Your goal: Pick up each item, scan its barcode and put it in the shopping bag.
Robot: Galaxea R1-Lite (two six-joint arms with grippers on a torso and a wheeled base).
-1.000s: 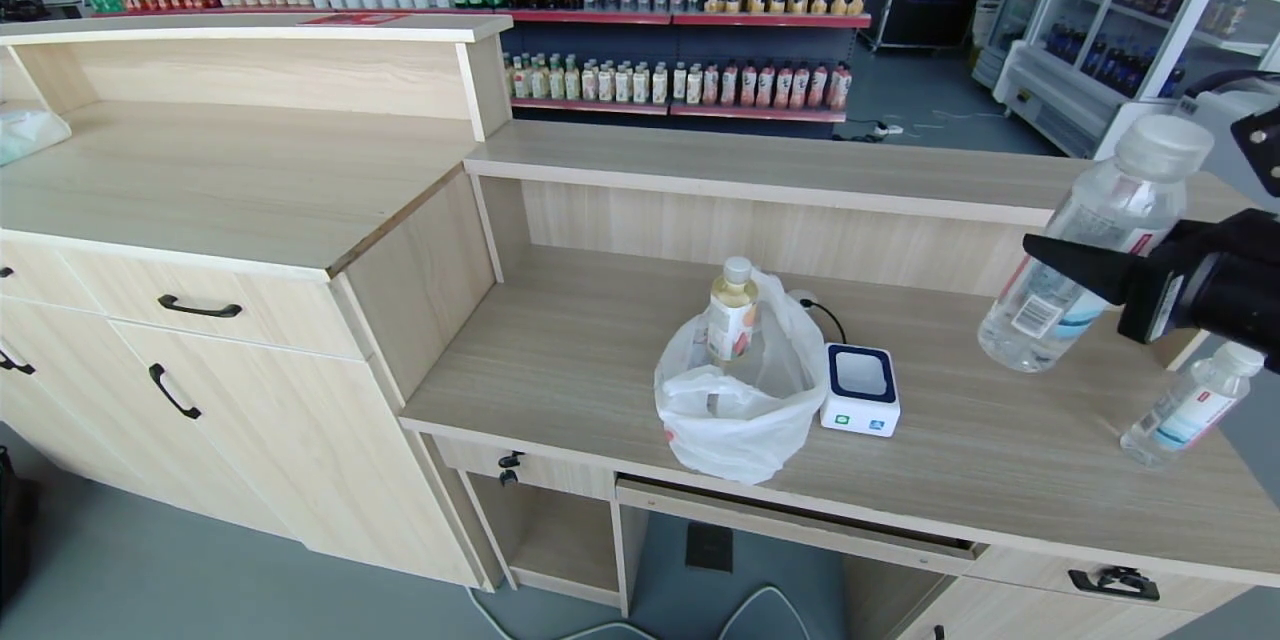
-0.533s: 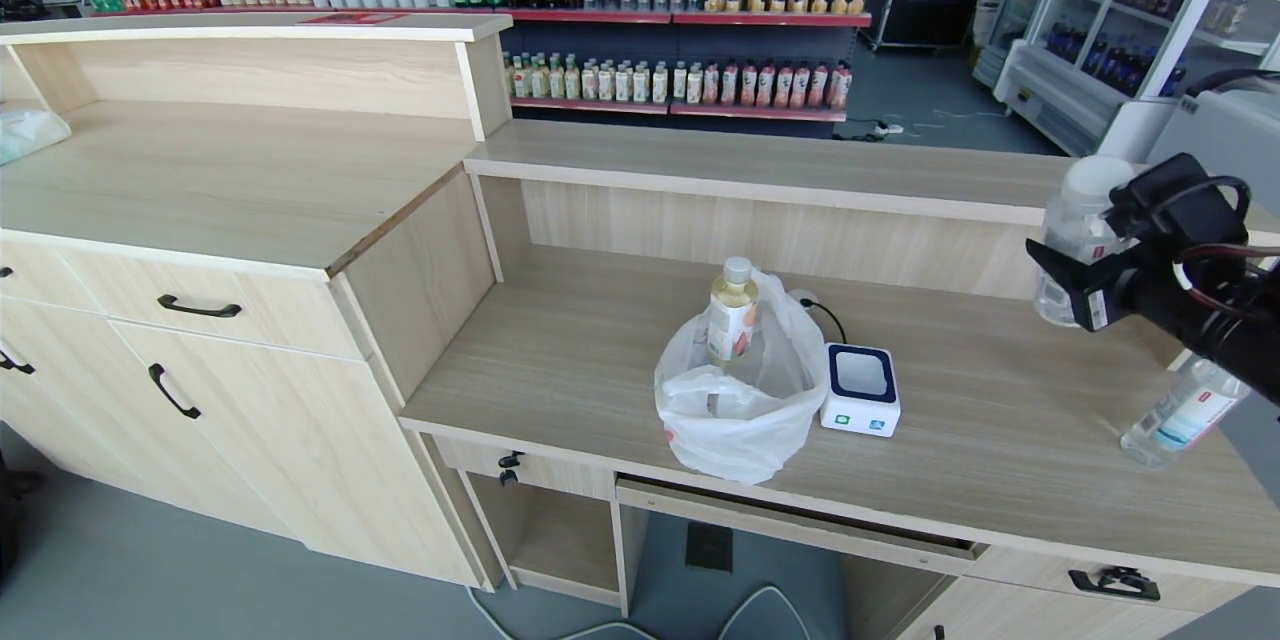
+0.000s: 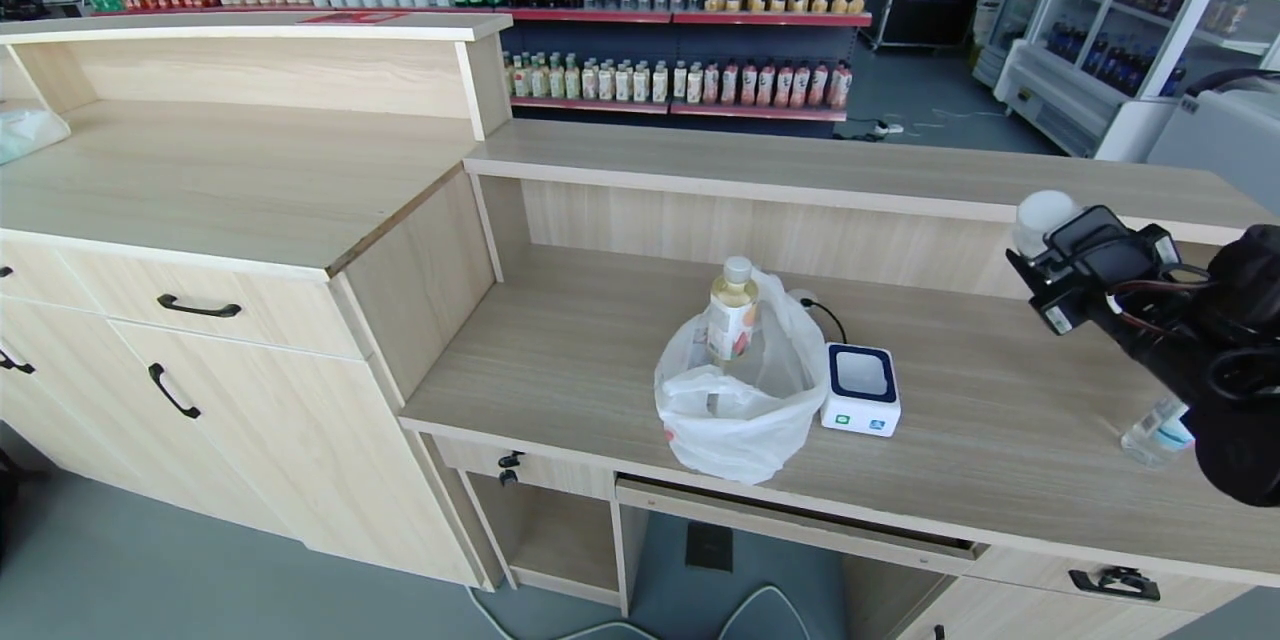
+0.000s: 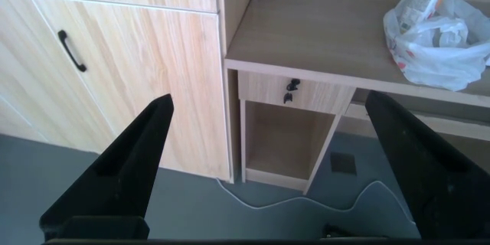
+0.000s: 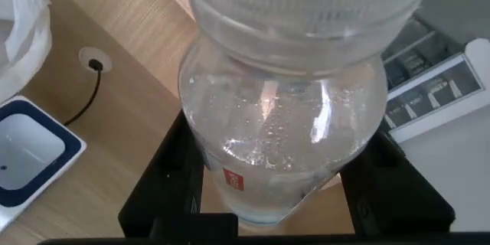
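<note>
My right gripper (image 3: 1040, 265) hangs over the right end of the counter, shut on a clear water bottle (image 5: 283, 122). In the head view only that bottle's white cap (image 3: 1040, 213) rises above the gripper. The white shopping bag (image 3: 740, 405) stands mid-counter with a yellow tea bottle (image 3: 733, 315) upright inside. Beside the bag on its right sits the white and blue scanner (image 3: 860, 388). A second water bottle (image 3: 1155, 430) stands near the counter's right edge, mostly hidden by my right arm. My left gripper (image 4: 269, 99) is open and low, facing the cabinet front, with the bag (image 4: 436, 42) farther off.
A raised ledge (image 3: 800, 170) runs behind the work surface, and a taller counter (image 3: 230, 170) stands to the left. A black cable (image 3: 825, 312) leads from the scanner to a hole in the counter. Bare wood lies between scanner and right gripper.
The right arm turned its wrist and drew the water bottle down and slightly left; the bottle's body and barcode label, plain before, are now hidden behind the gripper. Bag and scanner stayed put.
</note>
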